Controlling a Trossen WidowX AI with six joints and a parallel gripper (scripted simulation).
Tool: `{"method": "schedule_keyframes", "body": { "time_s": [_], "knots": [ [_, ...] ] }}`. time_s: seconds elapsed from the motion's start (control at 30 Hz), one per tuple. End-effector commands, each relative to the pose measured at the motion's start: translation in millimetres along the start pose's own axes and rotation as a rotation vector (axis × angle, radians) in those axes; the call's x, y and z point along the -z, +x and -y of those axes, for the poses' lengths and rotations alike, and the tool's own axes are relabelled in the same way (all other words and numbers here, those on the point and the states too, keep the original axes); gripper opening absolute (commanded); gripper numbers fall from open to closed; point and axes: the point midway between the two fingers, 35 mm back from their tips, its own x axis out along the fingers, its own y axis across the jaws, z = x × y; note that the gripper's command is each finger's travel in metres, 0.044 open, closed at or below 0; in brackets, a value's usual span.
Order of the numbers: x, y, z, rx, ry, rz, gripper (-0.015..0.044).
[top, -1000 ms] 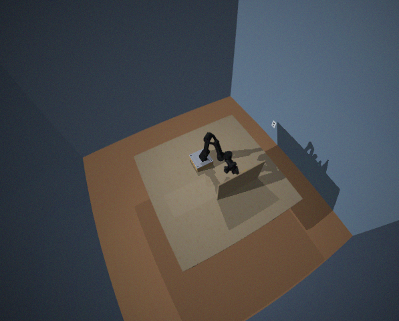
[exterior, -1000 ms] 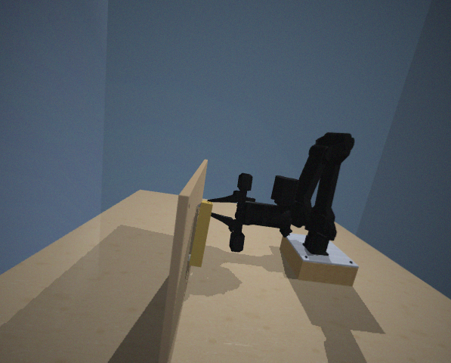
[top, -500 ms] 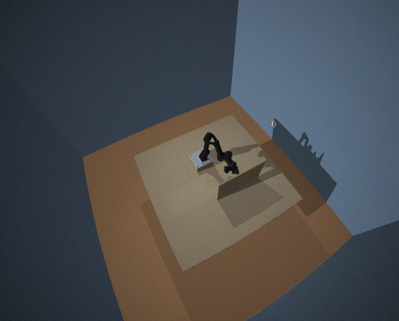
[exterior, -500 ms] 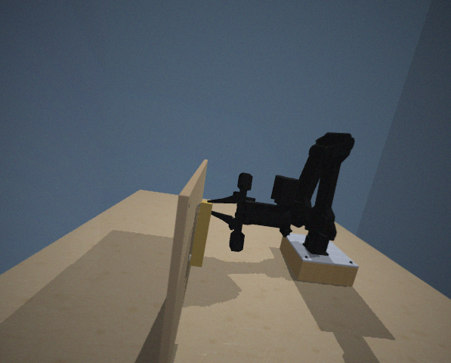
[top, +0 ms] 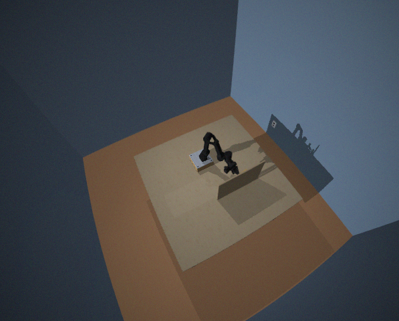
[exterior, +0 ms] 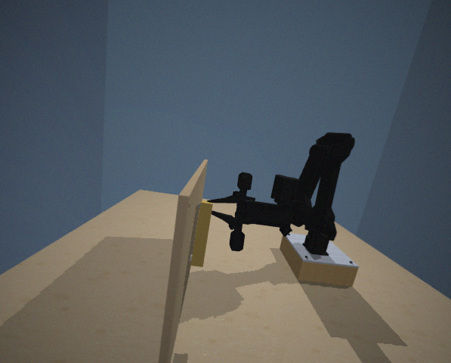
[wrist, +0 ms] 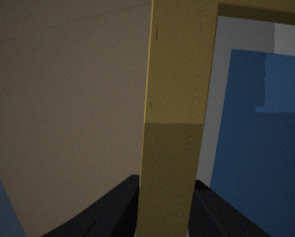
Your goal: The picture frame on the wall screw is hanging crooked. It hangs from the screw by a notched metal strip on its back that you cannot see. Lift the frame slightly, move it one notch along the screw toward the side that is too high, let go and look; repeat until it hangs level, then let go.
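A yellow picture frame [exterior: 201, 234] [wrist: 177, 73] with a blue picture [wrist: 259, 158] hangs on the arm's side of an upright tan wall panel [exterior: 184, 234] [top: 240, 182] [wrist: 68, 93]. In the wrist view its bars run at a slant. My black gripper [exterior: 210, 206] [wrist: 167, 185] [top: 234, 170] reaches out level from the arm and is shut on the yellow top bar of the frame, one finger above it and one below. The screw and the notched strip are hidden behind the frame. In the top view the frame itself is hidden behind the panel.
The arm's base [exterior: 322, 265] [top: 201, 161] sits on a wooden block on the tan table [exterior: 100, 218] [top: 178, 214], behind the gripper. The panel stands across the table. Blue room walls surround the table at a distance.
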Motion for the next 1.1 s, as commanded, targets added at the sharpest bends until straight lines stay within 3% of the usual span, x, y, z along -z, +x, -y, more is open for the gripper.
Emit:
{"method": "schedule_keyframes", "body": {
  "time_s": [0.0, 1.07],
  "knots": [
    [0.0, 0.0, -2.3, -0.002, 0.005, 0.000, 0.0000],
    [0.0, 0.0, -6.2, -0.003, 0.005, 0.000, 0.0000]
  ]
}}
